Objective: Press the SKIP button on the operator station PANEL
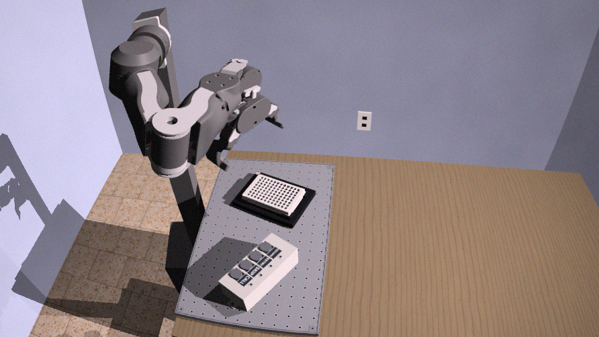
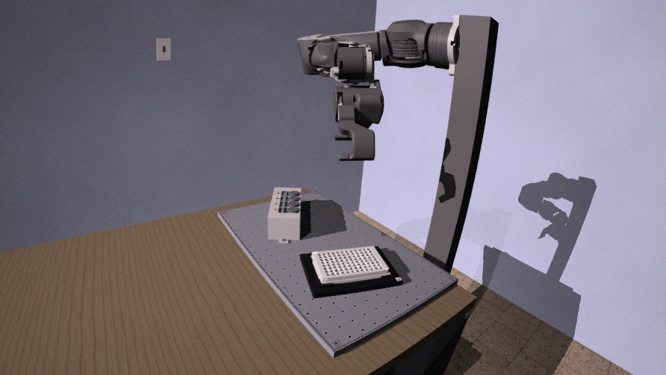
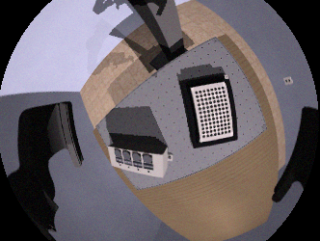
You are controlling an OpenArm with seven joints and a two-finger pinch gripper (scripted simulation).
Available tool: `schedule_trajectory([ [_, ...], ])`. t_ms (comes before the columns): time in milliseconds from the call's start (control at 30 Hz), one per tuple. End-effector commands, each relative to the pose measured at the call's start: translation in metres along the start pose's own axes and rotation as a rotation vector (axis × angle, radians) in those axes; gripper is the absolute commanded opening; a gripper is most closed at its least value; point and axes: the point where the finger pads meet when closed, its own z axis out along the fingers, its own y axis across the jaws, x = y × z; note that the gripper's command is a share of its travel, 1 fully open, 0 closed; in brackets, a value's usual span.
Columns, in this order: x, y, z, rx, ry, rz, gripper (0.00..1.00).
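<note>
The white PANEL box (image 1: 260,272) sits at the near end of the grey perforated plate, with four dark round buttons in a row. Counting from the near end, the second button (image 1: 246,264) seems to have SKIP printed beside it, but the print is small. No lamp looks lit. The 96-well plate E01 (image 1: 272,194) lies flat on the black nest N1 (image 1: 295,213) at the far end. My gripper (image 1: 247,138) is wide open and empty, high above the plate's arm-side edge. The exterior view shows it (image 2: 346,147) hanging well above the plate. The wrist view shows the panel (image 3: 140,148) and the plate (image 3: 213,111) far below.
The grey perforated baseplate (image 1: 268,247) lies on the left part of a wooden table (image 1: 452,251). The arm's dark column (image 2: 461,140) stands beside the table near the well plate. Tiled floor lies beyond the table's left edge.
</note>
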Motion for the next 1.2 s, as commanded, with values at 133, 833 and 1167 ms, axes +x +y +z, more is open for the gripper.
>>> schedule_trajectory([
  [133, -0.012, -0.006, 0.004, 0.037, -0.067, -0.032, 1.00],
  [833, -0.041, -0.034, 0.024, 0.038, -0.067, -0.032, 1.00],
  [1167, -0.070, -0.062, 0.044, 0.038, -0.068, -0.032, 1.00],
])
